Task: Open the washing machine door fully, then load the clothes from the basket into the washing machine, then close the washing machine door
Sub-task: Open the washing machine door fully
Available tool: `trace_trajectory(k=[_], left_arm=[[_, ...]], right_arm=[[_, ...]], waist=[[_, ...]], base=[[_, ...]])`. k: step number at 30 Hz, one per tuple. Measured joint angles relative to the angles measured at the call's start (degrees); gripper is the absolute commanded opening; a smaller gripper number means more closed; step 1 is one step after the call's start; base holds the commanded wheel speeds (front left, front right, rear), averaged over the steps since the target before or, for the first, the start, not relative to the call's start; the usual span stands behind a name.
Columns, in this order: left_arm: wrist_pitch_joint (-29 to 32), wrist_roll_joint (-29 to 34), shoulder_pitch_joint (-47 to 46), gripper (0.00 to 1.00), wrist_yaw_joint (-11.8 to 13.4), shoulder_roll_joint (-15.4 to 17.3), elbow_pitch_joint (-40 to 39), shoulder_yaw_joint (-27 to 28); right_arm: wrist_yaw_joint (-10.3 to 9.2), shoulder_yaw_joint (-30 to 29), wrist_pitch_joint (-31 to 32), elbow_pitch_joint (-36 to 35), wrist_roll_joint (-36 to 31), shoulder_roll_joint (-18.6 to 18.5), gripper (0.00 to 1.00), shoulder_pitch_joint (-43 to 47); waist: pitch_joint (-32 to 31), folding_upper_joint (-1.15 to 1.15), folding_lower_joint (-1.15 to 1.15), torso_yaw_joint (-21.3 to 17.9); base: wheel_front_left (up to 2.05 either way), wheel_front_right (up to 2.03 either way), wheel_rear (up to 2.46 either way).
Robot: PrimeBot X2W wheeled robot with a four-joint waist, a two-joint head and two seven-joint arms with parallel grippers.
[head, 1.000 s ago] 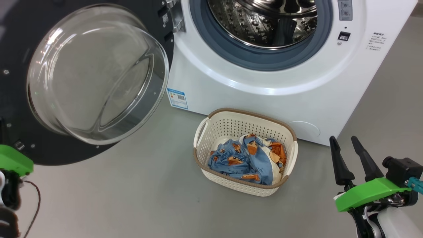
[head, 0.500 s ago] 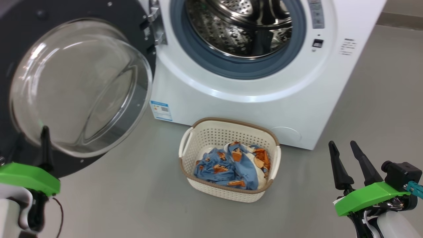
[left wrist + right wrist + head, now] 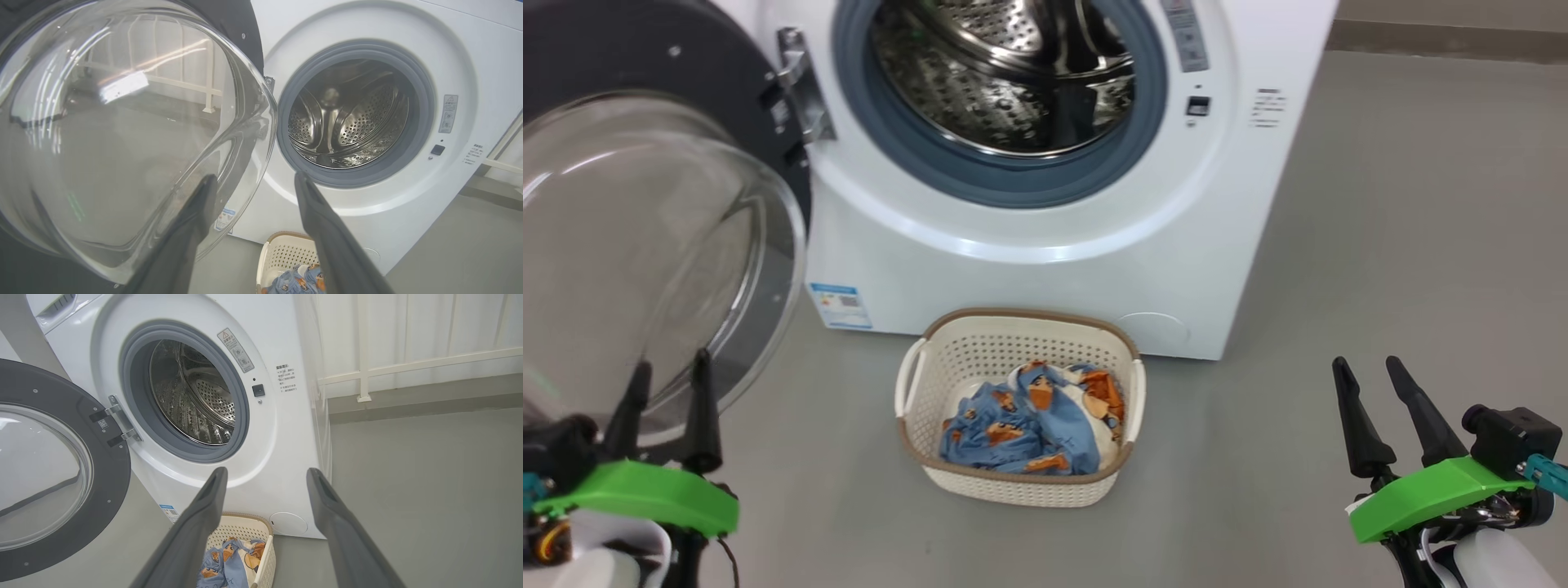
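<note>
head view shows the door (image 3: 645, 245) swung open left of the washer (image 3: 1029, 269). the basket (image 3: 1029, 312) of clothes (image 3: 1021, 420) sits on the floor (image 3: 1380, 204) just before the washer's front. left claw (image 3: 672, 362) and right claw (image 3: 1365, 363) gape wide, empty.

Bright even light, soft shadows

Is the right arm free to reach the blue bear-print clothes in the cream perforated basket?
Probably yes: the open right gripper has bare grey floor between it and the open-topped basket, and the clothes lie uncovered.
</note>
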Motion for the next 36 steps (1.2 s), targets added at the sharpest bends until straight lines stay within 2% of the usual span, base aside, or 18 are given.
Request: trace_trajectory(k=[19,22,36], left_arm=[[-2.25,0.02,9.33,1.00,4.05,-3.02,-7.43,-0.30],[-2.64,1.53,9.95,1.00,4.47,-3.14,-8.60,-1.03],[-3.64,3.33,13.79,1.00,5.03,-4.39,-11.71,-0.46]], right_arm=[[0.00,2.54,0.00,-0.21,-0.09,-2.04,1.00,-0.05],[0.00,2.99,0.00,-0.41,-0.10,-2.19,1.00,-0.07],[0.00,3.77,0.00,-1.07,-1.92,-2.99,1.00,-0.51]], waist=[[-1.75,0.00,0.00,-10.71],[-1.88,0.00,0.00,-12.19],[-1.66,0.00,0.00,-16.34]], base=[[0.00,0.00,0.00],[0.00,0.00,0.00],[0.00,0.00,0.00]])
